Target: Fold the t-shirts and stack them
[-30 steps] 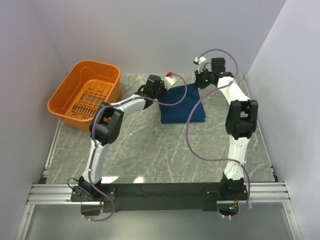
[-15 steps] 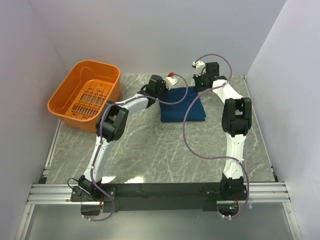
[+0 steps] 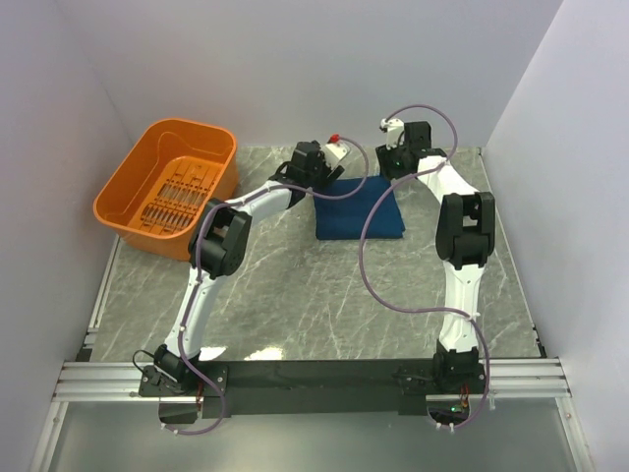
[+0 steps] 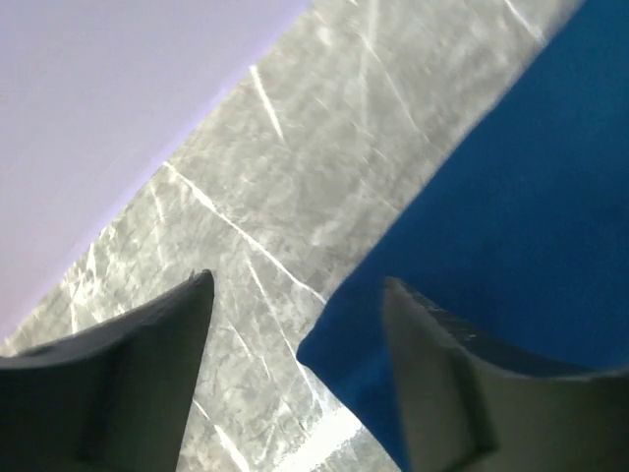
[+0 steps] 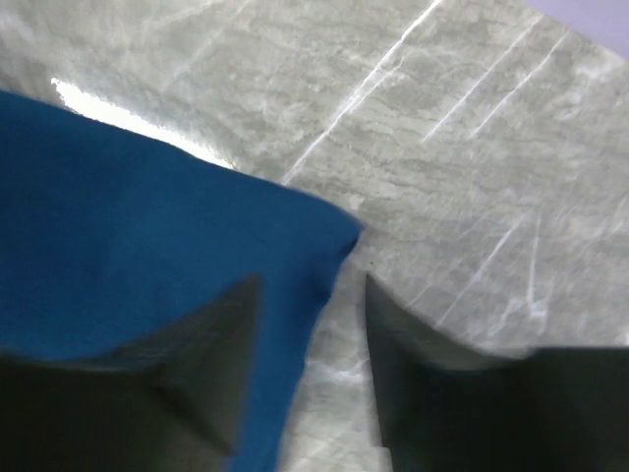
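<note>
**Navy cotton folded flat, both grippers slack at its far corners**

Navy-blue cloth, the t-shirt [image 3: 361, 208], lies folded into a smooth, nearly square pad on the far middle of the grey, white-veined marble table [image 3: 324, 295]. An orange plastic basket [image 3: 187, 124] with a slotted floor sits tilted at the far left, well apart from the shirt.

The overhead view shows both arms reaching to the shirt's far edge, one at each corner, but their fingertips are too small to read there. The wrist cameras show them. The left gripper [image 4: 295, 285] has its dark, wedge-shaped fingers [image 4: 118, 383] spread wide. The shirt's rounded corner lies on the stone between them, with nothing pinched. The right gripper [image 5: 313, 285] also stands parted. The other corner pokes up between its fingers, and the cloth's edge runs down the gap with bare marble beside it. Up close the cotton looks matt and finely woven, while the stone is glossy with a bright glare patch.
</note>
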Robot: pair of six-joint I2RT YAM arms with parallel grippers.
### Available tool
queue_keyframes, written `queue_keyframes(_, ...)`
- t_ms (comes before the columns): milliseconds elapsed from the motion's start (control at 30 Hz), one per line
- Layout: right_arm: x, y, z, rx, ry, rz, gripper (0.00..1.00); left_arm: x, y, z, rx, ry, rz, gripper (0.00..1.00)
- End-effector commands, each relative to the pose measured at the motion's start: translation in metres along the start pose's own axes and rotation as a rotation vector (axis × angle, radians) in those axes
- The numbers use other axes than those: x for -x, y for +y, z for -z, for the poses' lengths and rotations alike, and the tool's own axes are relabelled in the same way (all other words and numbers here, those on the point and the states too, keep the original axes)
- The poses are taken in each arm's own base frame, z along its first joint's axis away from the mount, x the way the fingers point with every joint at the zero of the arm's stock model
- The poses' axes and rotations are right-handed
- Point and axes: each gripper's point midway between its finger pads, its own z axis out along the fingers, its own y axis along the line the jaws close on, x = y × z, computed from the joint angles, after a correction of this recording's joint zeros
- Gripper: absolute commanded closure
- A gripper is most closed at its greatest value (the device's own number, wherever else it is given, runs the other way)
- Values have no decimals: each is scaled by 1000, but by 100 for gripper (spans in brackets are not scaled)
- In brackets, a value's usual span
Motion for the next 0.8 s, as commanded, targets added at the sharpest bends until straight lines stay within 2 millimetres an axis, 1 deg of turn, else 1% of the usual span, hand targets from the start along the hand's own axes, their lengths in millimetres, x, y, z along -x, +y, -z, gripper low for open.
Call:
queue_keyframes(0,43,-17,31,-62,-110,-7,41,61,39,20,111,-104,70,23)
queue_keyframes(33,55,-21,47,-75,-147,-17,36,84,55,36,155,-135,94,15)
queue_keyframes(67,58,-23,54,-84,-163,-18,30,91,63,44,177,-132,128,12)
queue_keyframes(100,54,-22,57,-88,-165,-29,27,101,67,53,186,-146,187,11)
queue_keyframes(133,62,-23,71,-98,-188,-40,26,117,73,71,180,-172,217,11)
queue_keyframes(167,53,-23,76,-81,-166,-63,27,122,70,79,156,-179,290,11)
queue_keyframes(200,54,-6,81,26,-175,-70,28,124,66,87,130,-181,330,11)
queue_keyframes(233,52,6,87,109,-171,-72,32,120,49,99,44,-160,362,11)
queue_keyframes(267,34,23,93,219,-98,-94,42,119,34,105,-19,-154,444,12)
queue_keyframes(300,31,52,100,395,-103,-58,54,115,21,109,-74,-143,478,16)
queue_keyframes(333,18,62,96,452,-58,-96,65,104,1,115,-150,-120,511,19)
queue_keyframes(367,10,75,98,524,-32,-109,78,103,-21,121,-267,-120,542,22)
queue_keyframes(400,-4,92,105,609,28,-131,85,97,-37,124,-330,-93,616,29)
queue_keyframes(433,-14,102,100,661,64,-167,89,91,-50,121,-378,-94,650,32)
queue_keyframes(467,-21,109,100,694,87,-183,92,86,-59,121,-415,-80,685,36)
queue_keyframes(500,-31,117,98,719,120,-209,92,78,-76,118,-483,-44,734,42)
queue_keyframes(533,-35,118,96,723,129,-226,92,74,-84,115,-504,-32,748,44)
queue_keyframes(567,-41,120,91,719,137,-239,92,70,-89,111,-515,-20,761,45)
queue_keyframes(600,-46,120,87,716,154,-274,92,60,-97,105,-526,4,766,45)
queue_keyframes(667,-52,118,80,691,184,-298,92,55,-105,98,-538,22,784,46)
queue_keyframes(700,-60,118,73,692,212,-319,92,42,-112,92,-550,53,794,47)
queue_keyframes(767,-66,114,66,670,235,-343,93,34,-119,88,-556,77,804,48)
